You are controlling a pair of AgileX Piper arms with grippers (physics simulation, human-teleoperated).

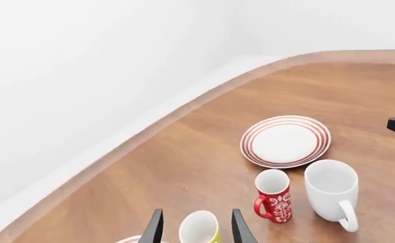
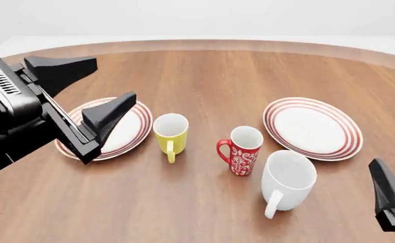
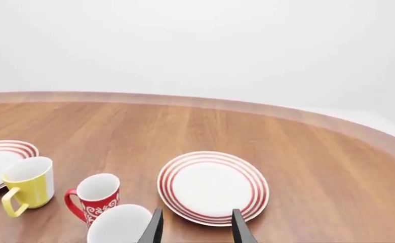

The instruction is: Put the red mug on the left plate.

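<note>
The red mug (image 2: 241, 152) with a white floral pattern stands upright in the middle of the table, handle toward the left; it also shows in both wrist views (image 1: 275, 195) (image 3: 96, 197). The left plate (image 2: 138, 121), white with red rings, lies at the left, partly hidden behind my left gripper (image 2: 114, 78). That gripper hangs open above the plate, holding nothing, well left of the red mug. My right gripper (image 3: 196, 225) is open and empty too, low at the near right (image 2: 385, 187), to the right of the mugs.
A yellow mug (image 2: 170, 132) stands between the left plate and the red mug. A large white mug (image 2: 288, 177) sits just right of and nearer than the red mug, almost touching it. A second ringed plate (image 2: 312, 126) lies at the right.
</note>
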